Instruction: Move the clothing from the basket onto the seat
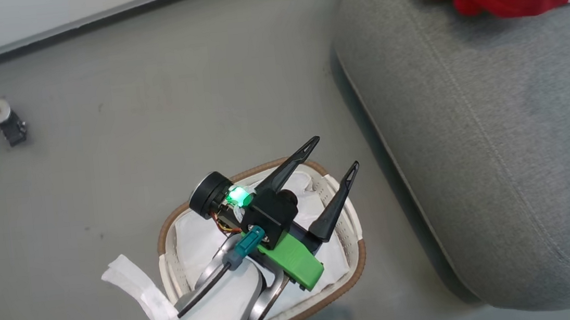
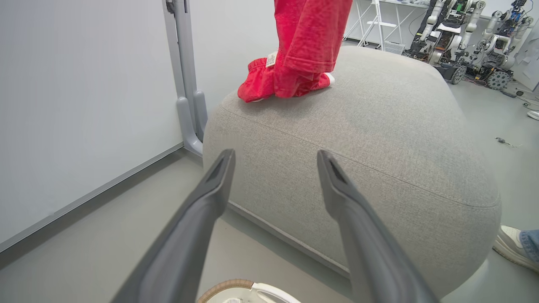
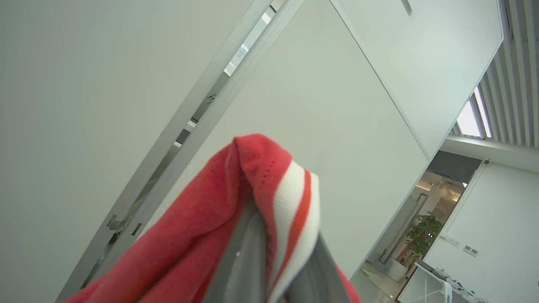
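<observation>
Pinching the soft bright red fabric clothing (image 3: pixel 198 235) at its white-striped trim, the right hand (image 3: pixel 278 256) dangles it onto the large grey upholstered seat (image 2: pixel 379 139). It looks light and limp, so a bunched fold should hold best. The left hand (image 1: pixel 334 152) gapes wide above the oval cream perforated plastic basket (image 1: pixel 350 227).

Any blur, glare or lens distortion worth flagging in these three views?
Head view: the green LED on the left gripper blooms; soft shadow under the seat edge. Left wrist view: near fingers soft, wide lens bulges the seat. Right wrist view: right gripper, shut on the clothing, blurred up close; window blown out.
</observation>
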Controlling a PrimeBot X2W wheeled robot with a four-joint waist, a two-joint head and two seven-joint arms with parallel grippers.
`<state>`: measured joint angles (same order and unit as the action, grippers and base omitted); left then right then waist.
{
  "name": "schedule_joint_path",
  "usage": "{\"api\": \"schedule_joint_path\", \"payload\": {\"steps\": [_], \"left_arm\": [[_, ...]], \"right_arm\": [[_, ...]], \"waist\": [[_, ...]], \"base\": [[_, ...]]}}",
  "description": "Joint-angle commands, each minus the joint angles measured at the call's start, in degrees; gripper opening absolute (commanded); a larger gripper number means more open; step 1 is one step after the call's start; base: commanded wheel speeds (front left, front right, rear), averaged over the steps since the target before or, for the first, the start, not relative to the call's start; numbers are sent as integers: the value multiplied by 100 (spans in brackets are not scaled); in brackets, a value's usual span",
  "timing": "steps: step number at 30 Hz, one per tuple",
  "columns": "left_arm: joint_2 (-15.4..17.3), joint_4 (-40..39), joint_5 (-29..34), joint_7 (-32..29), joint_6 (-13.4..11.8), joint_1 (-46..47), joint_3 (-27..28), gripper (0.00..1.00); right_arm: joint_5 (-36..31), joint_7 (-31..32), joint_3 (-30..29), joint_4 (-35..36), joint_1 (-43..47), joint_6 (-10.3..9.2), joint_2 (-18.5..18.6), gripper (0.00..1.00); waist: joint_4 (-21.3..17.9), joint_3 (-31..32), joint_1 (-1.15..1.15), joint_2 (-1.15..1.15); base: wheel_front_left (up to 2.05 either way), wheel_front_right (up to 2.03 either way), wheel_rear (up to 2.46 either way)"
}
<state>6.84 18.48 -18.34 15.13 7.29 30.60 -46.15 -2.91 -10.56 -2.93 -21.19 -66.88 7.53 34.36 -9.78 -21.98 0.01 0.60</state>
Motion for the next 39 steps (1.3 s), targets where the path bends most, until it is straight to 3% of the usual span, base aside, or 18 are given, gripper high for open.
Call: {"api": "schedule_joint_path", "payload": {"steps": [1,8,15,22,24,25,26,27,29,39], "left_arm": [[-12,-23,34,2,23,141,23,100],[27,-20,181,2,24,315,19,100],[81,63,280,2,22,453,-40,100],[136,146,276,2,4,517,-36,100],[136,172,258,2,5,537,-48,100],[136,183,246,2,4,548,-48,100],[136,190,237,2,3,553,-41,100],[131,194,227,2,1,559,-38,100],[128,208,211,2,-14,547,-18,100],[113,202,115,2,-53,310,104,100]], "right_arm": [[54,46,-78,-80,91,-8,63,0],[123,14,-779,-847,763,-8,142,0],[-298,-223,-1638,-1865,1159,-8,-412,0],[-723,-386,-2047,-2410,1257,-8,-872,0],[-826,-422,-2082,-2522,1272,-8,-983,10],[-874,-436,-2080,-2569,1301,-8,-1045,27],[-902,-443,-2081,-2596,1331,-8,-1082,36],[-932,-453,-2084,-2621,1376,-8,-1100,52],[-983,-459,-2066,-2644,1440,-8,-1149,100],[-827,-469,-1806,-2099,2100,-8,-1582,100]], "waist": [[332,-371,-1,-60],[529,-916,-1,-60],[503,-1302,-1,-60],[312,-1403,-1,-60],[260,-1389,-1,-60],[230,-1373,-1,-60],[206,-1357,-1,-60],[178,-1336,-1,-60],[126,-1287,-1,-60],[-95,-765,-1,-60]], "base": [[0,0,0],[0,0,0],[0,0,0],[0,0,0],[0,0,0],[0,0,0],[0,0,0],[0,0,0],[0,0,0],[0,0,0]]}}
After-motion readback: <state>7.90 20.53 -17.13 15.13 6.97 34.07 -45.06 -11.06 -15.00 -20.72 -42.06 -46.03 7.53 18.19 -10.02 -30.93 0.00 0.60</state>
